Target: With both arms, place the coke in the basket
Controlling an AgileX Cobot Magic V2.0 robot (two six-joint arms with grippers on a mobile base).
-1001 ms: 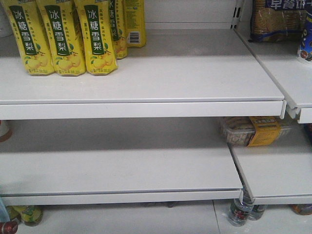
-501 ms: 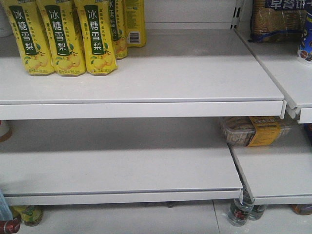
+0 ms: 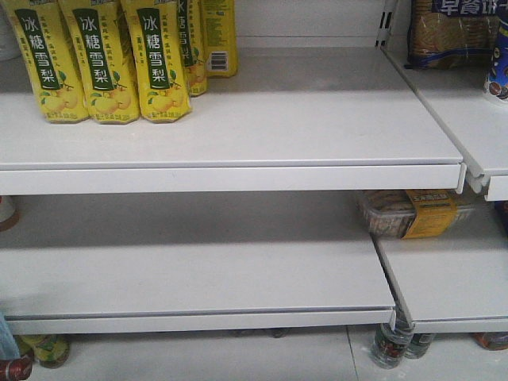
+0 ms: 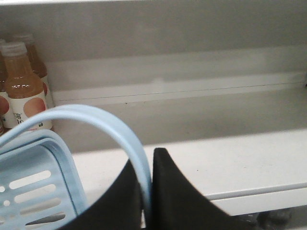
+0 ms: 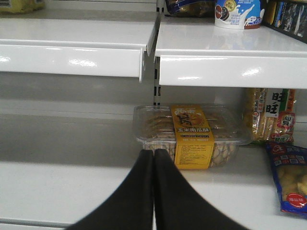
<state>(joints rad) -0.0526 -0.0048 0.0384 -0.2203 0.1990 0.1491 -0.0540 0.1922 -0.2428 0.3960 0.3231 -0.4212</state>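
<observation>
The shelves (image 3: 238, 127) look like painted white metal, smooth with a soft sheen, glossier along the front lips. The basket (image 4: 33, 187) is smooth, light blue plastic, faintly shiny on its handle. The left gripper (image 4: 147, 191) is matt black. The biscuit box (image 5: 192, 134) is clear, glossy plastic with a yellow paper band.

From where I sit, the upper shelf (image 3: 317, 119) is bare across its middle and right, with yellow drink cartons (image 3: 111, 59) crowding its back left corner. The shelf below (image 3: 198, 262) lies open along its width. Ahead of my right tool (image 5: 153, 155) a clear snack box (image 5: 192, 136) blocks the way. My left tool (image 4: 147, 165) has the basket (image 4: 33, 187) handle between its fingers, juice bottles (image 4: 21, 86) behind.
</observation>
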